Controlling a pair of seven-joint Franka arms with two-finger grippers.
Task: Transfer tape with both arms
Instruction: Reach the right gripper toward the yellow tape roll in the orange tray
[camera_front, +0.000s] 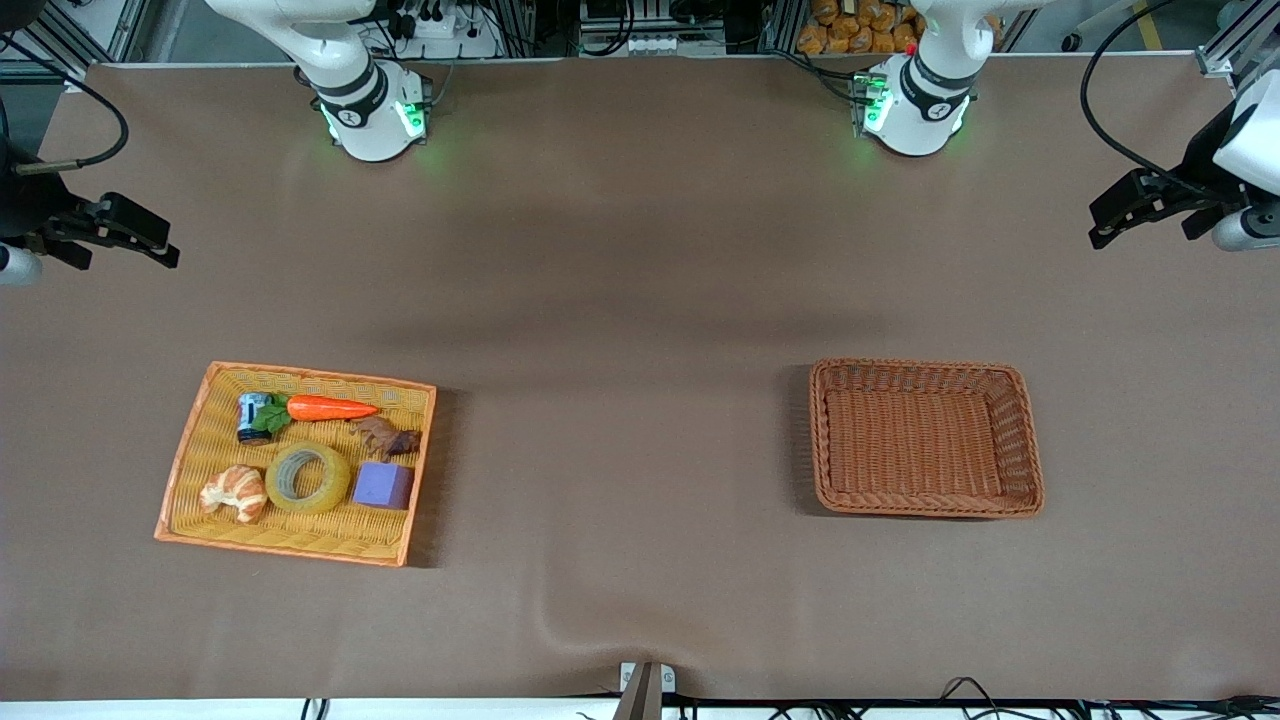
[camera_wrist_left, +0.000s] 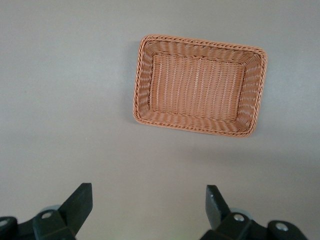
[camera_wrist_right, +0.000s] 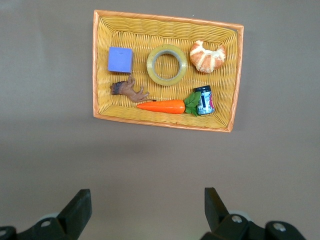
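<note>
The tape (camera_front: 341, 484), a yellowish translucent ring, lies flat in an orange woven tray (camera_front: 320, 377) toward the right arm's end of the table. It sits between a croissant (camera_front: 234, 492) and a purple block (camera_front: 382, 486). In the right wrist view the tape (camera_wrist_right: 167, 79) shows untouched in the tray (camera_wrist_right: 165, 18). My right gripper (camera_front: 165, 252) hangs open and empty over bare table at that end, well away from the tray. My left gripper (camera_front: 1100, 232) hangs open and empty over the table's other end. Both wrist views show wide jaws, right (camera_wrist_right: 147, 202) and left (camera_wrist_left: 149, 200).
A brown wicker basket (camera_front: 915, 364) stands toward the left arm's end, holding nothing, and shows in the left wrist view (camera_wrist_left: 200, 42). The tray also holds a carrot (camera_front: 333, 408), a small jar (camera_front: 250, 417) and a brown figure (camera_front: 385, 437). The tablecloth has a ridge near the front edge (camera_front: 560, 630).
</note>
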